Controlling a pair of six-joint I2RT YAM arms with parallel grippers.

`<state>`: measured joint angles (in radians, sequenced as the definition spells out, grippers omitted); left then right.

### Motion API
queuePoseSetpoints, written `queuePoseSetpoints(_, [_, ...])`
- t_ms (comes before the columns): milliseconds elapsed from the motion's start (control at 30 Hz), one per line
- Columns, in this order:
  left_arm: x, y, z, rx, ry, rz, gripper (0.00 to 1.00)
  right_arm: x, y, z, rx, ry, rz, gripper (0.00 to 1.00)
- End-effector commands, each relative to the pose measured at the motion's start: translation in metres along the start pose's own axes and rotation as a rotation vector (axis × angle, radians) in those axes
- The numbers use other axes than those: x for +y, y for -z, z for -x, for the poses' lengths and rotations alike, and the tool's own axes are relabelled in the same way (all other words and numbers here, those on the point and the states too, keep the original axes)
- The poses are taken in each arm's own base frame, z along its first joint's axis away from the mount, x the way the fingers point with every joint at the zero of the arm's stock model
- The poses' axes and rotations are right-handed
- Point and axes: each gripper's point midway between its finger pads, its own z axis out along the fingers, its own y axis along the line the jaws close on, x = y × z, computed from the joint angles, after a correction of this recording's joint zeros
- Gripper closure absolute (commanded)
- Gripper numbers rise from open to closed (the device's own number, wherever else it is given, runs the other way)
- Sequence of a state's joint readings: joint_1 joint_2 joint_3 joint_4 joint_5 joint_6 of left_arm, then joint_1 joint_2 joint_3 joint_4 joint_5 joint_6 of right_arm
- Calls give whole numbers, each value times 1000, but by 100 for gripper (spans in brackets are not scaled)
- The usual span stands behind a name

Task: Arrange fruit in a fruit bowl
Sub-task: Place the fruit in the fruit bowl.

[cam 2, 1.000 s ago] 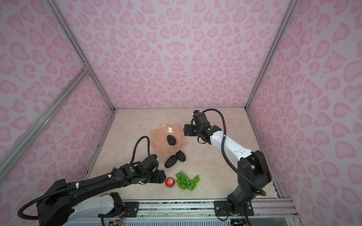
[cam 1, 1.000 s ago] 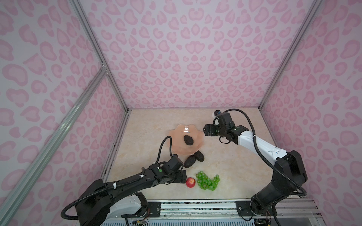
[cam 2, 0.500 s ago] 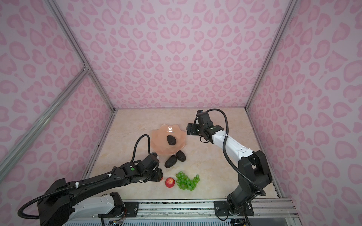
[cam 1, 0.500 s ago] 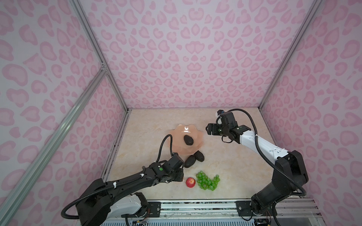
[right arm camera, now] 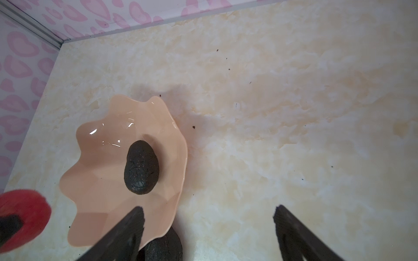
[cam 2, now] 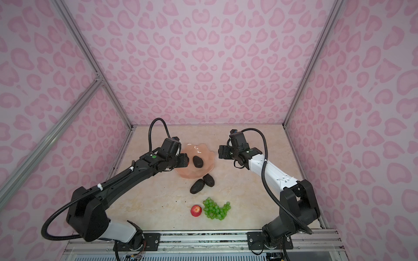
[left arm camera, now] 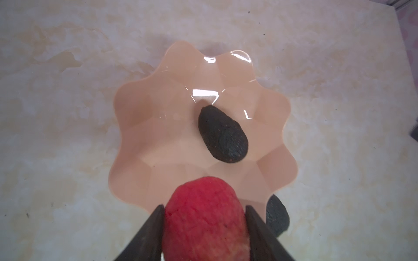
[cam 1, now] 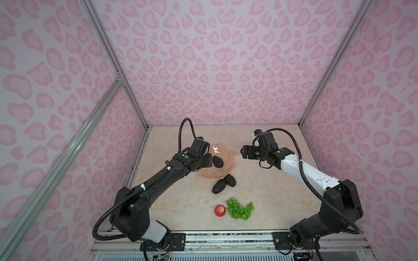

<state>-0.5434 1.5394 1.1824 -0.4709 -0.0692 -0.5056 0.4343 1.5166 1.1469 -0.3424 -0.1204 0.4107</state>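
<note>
Left wrist view: a small red apple (left arm camera: 207,217) was clamped in the left gripper (left arm camera: 204,222) over the glossy peach scalloped bowl (left arm camera: 140,126), presumably for dropping in, while the right gripper (right arm camera: 209,226) was kept wide apart, empty.

Lab test booth: pink-patterned walls (cam 1: 214,67), aluminium frame (cam 1: 99,34), marble-look tabletop (cam 1: 260,192).

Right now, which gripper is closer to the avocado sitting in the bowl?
Left. The left gripper, holding a red apple, hangs over the bowl rim right beside the avocado. The right gripper is open, off to the right of the bowl.
</note>
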Motion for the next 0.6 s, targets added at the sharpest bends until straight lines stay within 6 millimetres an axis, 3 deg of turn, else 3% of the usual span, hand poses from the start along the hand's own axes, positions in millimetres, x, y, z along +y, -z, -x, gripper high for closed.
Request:
queuePoseSetpoints(0, [5, -34, -3, 78, -31, 13, 46, -9, 5, -11, 17, 14, -40, 10])
queuePoseSetpoints(133, [10, -66, -14, 134, -10, 28, 47, -16, 13, -21, 32, 16, -60, 10])
queuePoseSetpoints(400, [18, -103, -27, 200, 40, 77, 46, -21, 26, -34, 46, 34, -89, 10])
queuePoseSetpoints(533, [15, -111, -30, 229, 64, 69, 36, -17, 29, -43, 63, 56, -92, 10])
queuePoseSetpoints(567, [10, -109, -22, 216, 69, 58, 32, -16, 30, -45, 67, 69, -97, 10])
